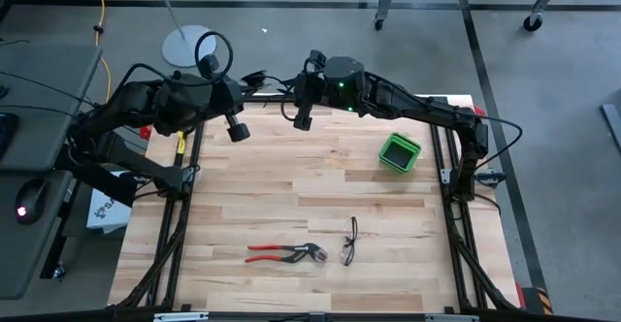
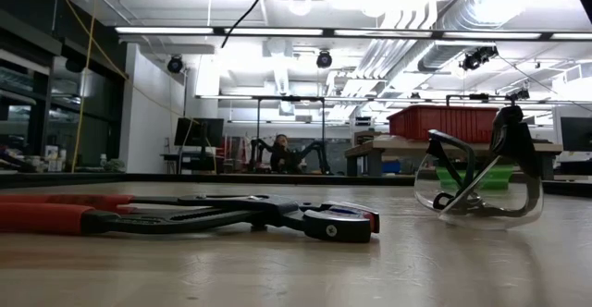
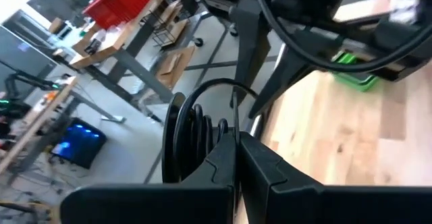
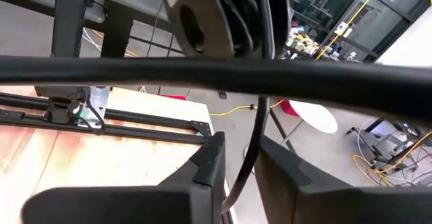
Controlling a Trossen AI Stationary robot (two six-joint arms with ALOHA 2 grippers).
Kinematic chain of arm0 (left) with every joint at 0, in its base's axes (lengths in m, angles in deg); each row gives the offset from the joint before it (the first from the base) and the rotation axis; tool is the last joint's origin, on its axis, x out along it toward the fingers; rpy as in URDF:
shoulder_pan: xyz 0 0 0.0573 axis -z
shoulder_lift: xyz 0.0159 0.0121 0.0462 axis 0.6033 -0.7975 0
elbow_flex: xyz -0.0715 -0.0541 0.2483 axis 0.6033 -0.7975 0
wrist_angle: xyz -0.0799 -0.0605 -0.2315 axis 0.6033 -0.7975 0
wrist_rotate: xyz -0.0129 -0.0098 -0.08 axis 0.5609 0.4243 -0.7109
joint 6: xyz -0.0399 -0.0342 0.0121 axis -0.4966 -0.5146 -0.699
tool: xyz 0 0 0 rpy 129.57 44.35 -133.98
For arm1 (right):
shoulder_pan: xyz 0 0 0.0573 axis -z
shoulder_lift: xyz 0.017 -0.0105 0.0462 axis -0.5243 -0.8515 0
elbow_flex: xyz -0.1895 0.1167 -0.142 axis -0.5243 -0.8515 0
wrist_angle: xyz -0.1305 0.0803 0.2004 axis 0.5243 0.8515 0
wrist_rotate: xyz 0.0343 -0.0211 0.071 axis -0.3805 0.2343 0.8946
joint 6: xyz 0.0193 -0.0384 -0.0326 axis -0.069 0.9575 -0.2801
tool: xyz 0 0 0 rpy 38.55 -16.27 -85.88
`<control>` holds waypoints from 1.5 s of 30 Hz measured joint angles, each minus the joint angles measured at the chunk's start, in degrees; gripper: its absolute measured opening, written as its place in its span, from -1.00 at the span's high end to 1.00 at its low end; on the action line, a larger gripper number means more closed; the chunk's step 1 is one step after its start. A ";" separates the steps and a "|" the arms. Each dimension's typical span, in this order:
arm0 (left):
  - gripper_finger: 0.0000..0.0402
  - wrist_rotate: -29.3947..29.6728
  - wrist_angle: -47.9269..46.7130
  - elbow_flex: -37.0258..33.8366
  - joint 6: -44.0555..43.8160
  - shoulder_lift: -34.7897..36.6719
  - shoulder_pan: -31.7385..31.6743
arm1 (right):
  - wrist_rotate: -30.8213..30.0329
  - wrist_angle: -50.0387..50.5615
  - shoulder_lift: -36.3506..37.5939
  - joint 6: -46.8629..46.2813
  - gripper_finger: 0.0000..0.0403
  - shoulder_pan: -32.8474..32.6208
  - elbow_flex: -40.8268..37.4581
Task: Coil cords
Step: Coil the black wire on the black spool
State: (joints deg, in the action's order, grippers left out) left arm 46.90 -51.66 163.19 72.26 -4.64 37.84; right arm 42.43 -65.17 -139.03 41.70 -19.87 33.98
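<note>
Cord hangs in loops at the upper left of the high view, wound on what looks like a dark spool beyond the table's far edge. Your left gripper has its fingers pressed together on the spool's thin rim. Your right gripper, at top centre of the high view, has its fingers parted around a loose strand, not clamping it.

You appear to be mid-winding. The next move likely calls for moving the spool with the left gripper while the right holds steady. Pliers and glasses lie close together, the green bin well apart.
</note>
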 joint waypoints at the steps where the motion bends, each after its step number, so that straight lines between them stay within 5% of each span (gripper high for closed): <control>1: 1.00 -0.46 0.03 0.00 -0.61 0.10 0.19 | -0.02 0.05 0.00 0.00 0.70 0.00 -0.02; 12: 0.99 -4.05 -0.69 2.96 -7.99 1.69 0.52 | -2.13 1.45 1.22 0.05 0.98 0.00 -0.07; 23: 0.99 -10.94 1.50 9.00 -20.65 1.61 0.26 | 1.30 2.65 2.07 -4.33 0.99 -0.24 0.01; 35: 0.99 -12.32 12.74 9.11 -19.81 -0.59 -2.75 | 2.71 0.90 2.08 -6.78 1.00 -1.31 0.02; 45: 0.99 -14.49 19.09 9.27 -19.85 -0.68 -3.45 | 0.77 0.74 1.90 -11.54 0.64 -1.18 -0.11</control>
State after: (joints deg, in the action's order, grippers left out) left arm 32.41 -32.57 172.45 52.41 -5.32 34.39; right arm 43.20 -64.43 -137.12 30.17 -21.05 33.87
